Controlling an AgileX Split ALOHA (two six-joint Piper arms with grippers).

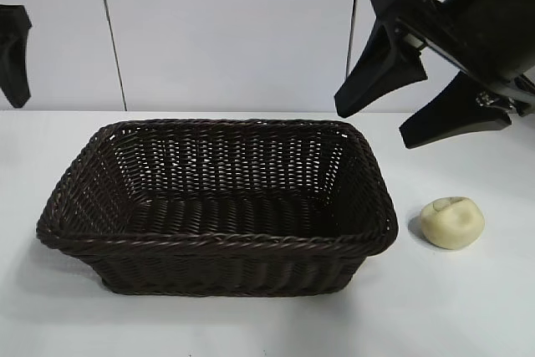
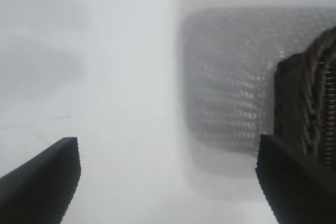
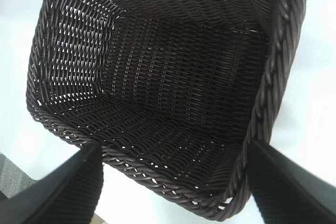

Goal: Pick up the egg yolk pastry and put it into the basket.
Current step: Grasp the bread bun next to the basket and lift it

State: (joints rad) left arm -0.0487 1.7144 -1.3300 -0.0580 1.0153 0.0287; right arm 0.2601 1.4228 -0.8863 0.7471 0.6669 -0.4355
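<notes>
The egg yolk pastry (image 1: pixel 452 222), a small pale cream-yellow bun with a creased top, sits on the white table to the right of the basket. The dark woven basket (image 1: pixel 219 244) stands in the middle and is empty; its inside fills the right wrist view (image 3: pixel 173 82). My right gripper (image 1: pixel 374 126) hangs open and empty, high above the basket's right end and the pastry. My left gripper (image 1: pixel 12 56) is parked at the far left edge; in the left wrist view (image 2: pixel 168 182) its fingers stand wide apart, with the basket's corner (image 2: pixel 310 103) beside them.
The white table (image 1: pixel 468 307) stretches around the basket, with a pale panelled wall (image 1: pixel 226 31) behind it. The basket's shadow or reflection (image 2: pixel 231 82) shows on the surface in the left wrist view.
</notes>
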